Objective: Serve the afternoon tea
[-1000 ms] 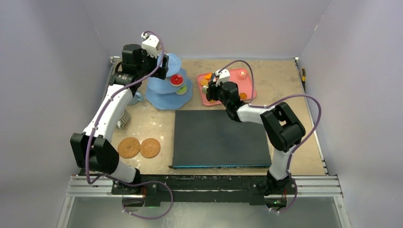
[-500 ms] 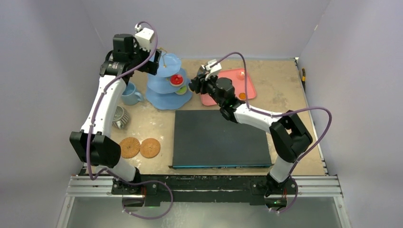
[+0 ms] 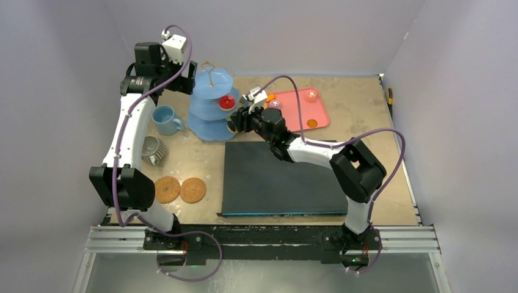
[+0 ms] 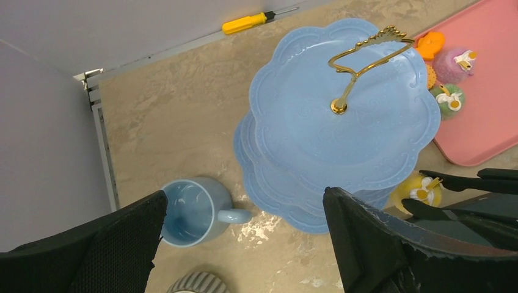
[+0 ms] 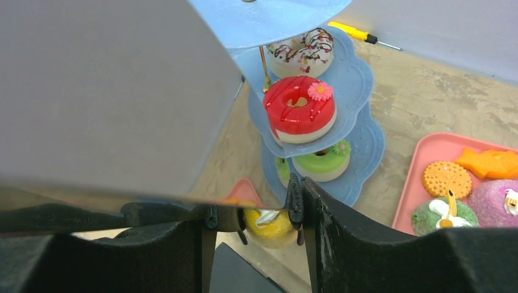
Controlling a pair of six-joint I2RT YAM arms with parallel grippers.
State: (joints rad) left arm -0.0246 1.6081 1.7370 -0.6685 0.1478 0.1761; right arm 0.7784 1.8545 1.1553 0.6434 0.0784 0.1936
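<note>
The light-blue three-tier stand is at the back left, with the light-blue mug to its left. A red cake lies on the middle tier, a green one on the bottom tier, and a white chocolate-drizzled one is behind. My right gripper is shut on black tongs, which pinch a yellow cake just off the stand's bottom rim. My left gripper hangs open and empty, high above the mug and stand.
The pink tray to the right holds an orange biscuit, a purple cake and a green cake. A dark mat fills the middle. Two round brown discs and a striped cup are on the left. A yellow screwdriver lies at the back edge.
My right arm swung left from the pink tray to the stand, carrying the tongs and yellow cake. My left arm drew back to the left, uncovering the mug.
</note>
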